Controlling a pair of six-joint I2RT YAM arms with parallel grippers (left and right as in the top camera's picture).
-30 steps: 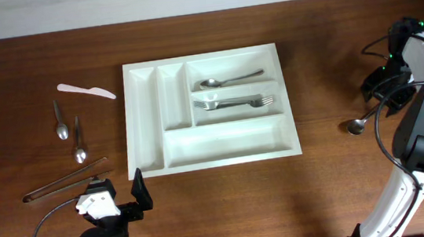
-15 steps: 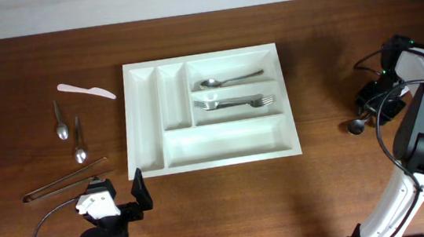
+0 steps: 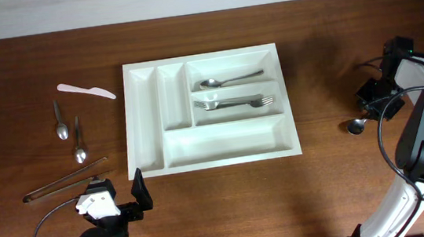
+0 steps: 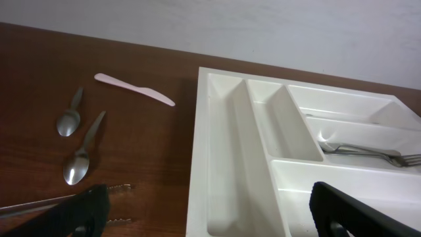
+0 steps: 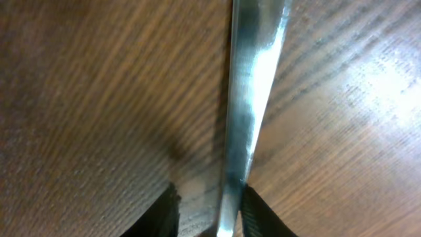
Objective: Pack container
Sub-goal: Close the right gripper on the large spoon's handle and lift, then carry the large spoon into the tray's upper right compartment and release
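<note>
Left of the container [image 3: 222, 143]: spoons [image 3: 61, 131], tongs [image 3: 65, 182], knife [image 3: 87, 90].

Left fingers [image 4: 89, 214] wide, right fingers [image 5: 161, 220] narrow

Right arm only: its wrist has dropped from the upper right edge of the overhead frame toward the lower left. The right gripper [image 3: 369, 100] now sits lower, over the handle of the spoon [image 3: 353, 126] at right-centre. Its jaws have narrowed around that handle. In the wrist view one of the fingers [image 5: 260, 212] touches it and the other shows a gap. Firm grip unclear.
</note>
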